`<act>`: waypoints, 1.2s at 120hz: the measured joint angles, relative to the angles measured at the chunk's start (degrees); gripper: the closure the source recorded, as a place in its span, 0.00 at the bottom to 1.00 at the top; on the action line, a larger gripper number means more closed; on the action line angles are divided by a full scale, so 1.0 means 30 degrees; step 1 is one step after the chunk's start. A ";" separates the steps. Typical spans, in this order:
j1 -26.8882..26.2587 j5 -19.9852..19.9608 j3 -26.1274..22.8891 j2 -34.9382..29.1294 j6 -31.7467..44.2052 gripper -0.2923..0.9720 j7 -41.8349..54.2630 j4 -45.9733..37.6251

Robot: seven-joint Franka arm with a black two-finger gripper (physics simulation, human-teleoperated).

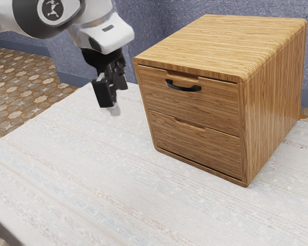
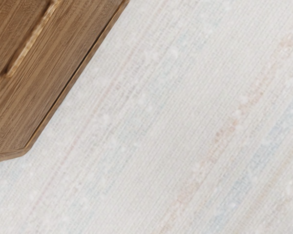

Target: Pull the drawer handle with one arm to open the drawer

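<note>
The claw [image 1: 111, 105] hangs point-down in the air above the pale woven worktop [image 1: 92, 179], touching nothing. From this angle I cannot tell whether it is released or clenched. The white and grey arm [image 1: 66, 15] carries it in from the exterior view's upper left.

Beyond the claw, toward the exterior view's right, a wooden cabinet [image 1: 231, 46] stands on the worktop. Its top drawer [image 1: 205, 105] faces the claw and sits flush with the cabinet front, shut. The black handle [image 1: 183, 87] runs across the upper part of that drawer, at about the claw's height and well apart from it. Under it, lower than the claw, is the lower drawer [image 1: 205, 141] with a wooden pull [image 1: 190, 124], also shut.

In the wrist view, the worktop [image 2: 185, 136] lies bare under the claw, with the cabinet's bottom corner [image 2: 34, 83] and the wooden pull [image 2: 31, 41] off to one side.
</note>
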 joint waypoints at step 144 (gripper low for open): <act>0.0212 -0.3193 -0.0281 0.2750 0.8746 0.59 1.3703 -0.0322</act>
